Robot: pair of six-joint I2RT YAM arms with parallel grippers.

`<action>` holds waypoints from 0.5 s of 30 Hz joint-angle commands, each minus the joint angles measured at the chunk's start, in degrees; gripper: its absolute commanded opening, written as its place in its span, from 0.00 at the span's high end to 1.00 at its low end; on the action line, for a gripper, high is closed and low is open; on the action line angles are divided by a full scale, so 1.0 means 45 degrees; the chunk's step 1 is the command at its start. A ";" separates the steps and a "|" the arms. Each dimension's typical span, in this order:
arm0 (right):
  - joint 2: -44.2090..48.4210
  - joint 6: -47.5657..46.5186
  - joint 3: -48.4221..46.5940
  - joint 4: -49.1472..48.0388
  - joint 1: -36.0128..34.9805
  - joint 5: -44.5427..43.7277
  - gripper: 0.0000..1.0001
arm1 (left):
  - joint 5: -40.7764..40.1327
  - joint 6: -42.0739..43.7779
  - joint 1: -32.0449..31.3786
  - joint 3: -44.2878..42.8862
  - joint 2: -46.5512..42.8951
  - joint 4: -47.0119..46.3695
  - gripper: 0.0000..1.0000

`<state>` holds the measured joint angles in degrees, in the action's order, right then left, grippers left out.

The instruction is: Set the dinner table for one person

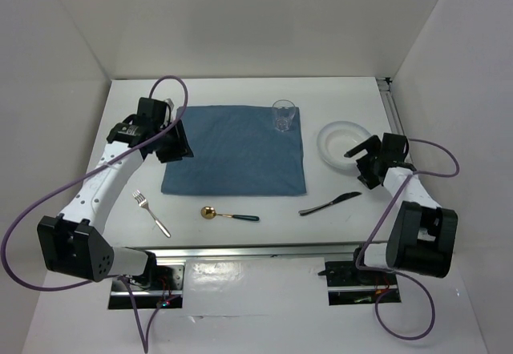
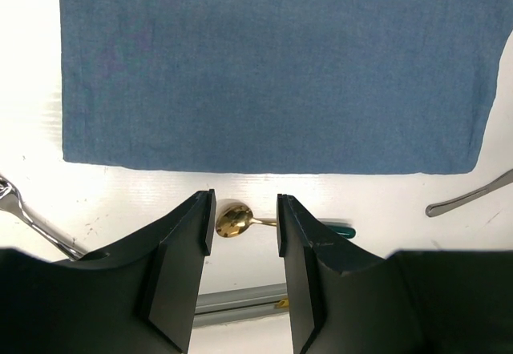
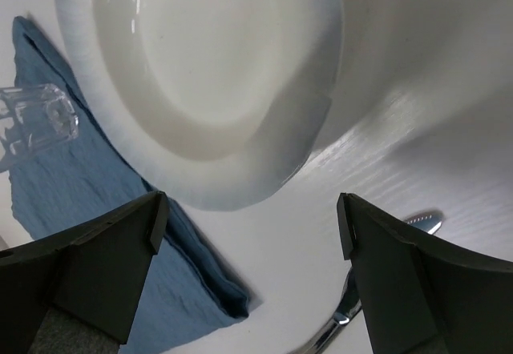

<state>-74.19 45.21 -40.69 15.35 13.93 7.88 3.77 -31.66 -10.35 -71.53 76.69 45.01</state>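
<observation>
Overhead view, bottom of frame first. The metal rail (image 1: pixel 264 251) runs along the near edge of the dinner table (image 1: pixel 240 90), the big white top that fills the middle of the frame from that rail to the back wall.

- Just above the rail you have a row of cutlery on bare tabletop:
  - fork (image 1: pixel 151 212) at lower left
  - gold-bowled spoon (image 1: pixel 231 215) with a dark handle at lower centre
  - knife (image 1: pixel 330 204) right of centre, lying on a slant
  - All three are apart from each other.
- Above them the blue mat (image 1: pixel 236 150) lies flat at centre frame. None of the cutlery touches it.
- Your left gripper (image 1: pixel 181 147) sits over the mat's left edge.
  - In its wrist view the two fingers are parted by a narrow gap with nothing between them.
  - The spoon's bowl shows through that gap, down on the table.
- Your right gripper (image 1: pixel 361 164) is at right of centre, just beside the near rim of the white plate (image 1: pixel 329 142).
  - Its wrist view shows the fingers spread wide and holding nothing.
  - The plate rim shows between them, and you cannot tell whether either finger touches it.
- The plate lies on bare tabletop right of the mat, close to its edge.
- Farthest back, a clear glass (image 1: pixel 283 116) stands upright on the mat's upper right corner.
</observation>
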 commanded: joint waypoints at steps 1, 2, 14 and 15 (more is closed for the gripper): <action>-0.0679 0.0752 0.0291 -0.1653 0.0204 0.0124 0.00 | 0.0158 0.0004 -0.0063 0.0055 -0.0459 -0.0159 0.47; -0.1067 0.0754 0.0408 -0.2118 0.0359 0.0259 0.00 | 0.0158 0.0004 -0.0063 0.0055 -0.0459 -0.0159 0.47; -0.3744 0.1729 -0.0274 -0.3899 0.0517 0.0378 0.20 | -0.0076 0.0004 -0.0063 -0.0199 -0.0205 0.0075 0.47; -0.3882 0.1730 -0.0275 -0.4055 0.0517 0.0378 0.25 | -0.0076 0.0004 -0.0063 -0.0199 -0.0205 0.0075 0.47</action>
<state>-89.01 51.37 -40.64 0.99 16.01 10.28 3.70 -31.68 -10.35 -71.26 76.62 45.23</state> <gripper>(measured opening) 0.780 0.531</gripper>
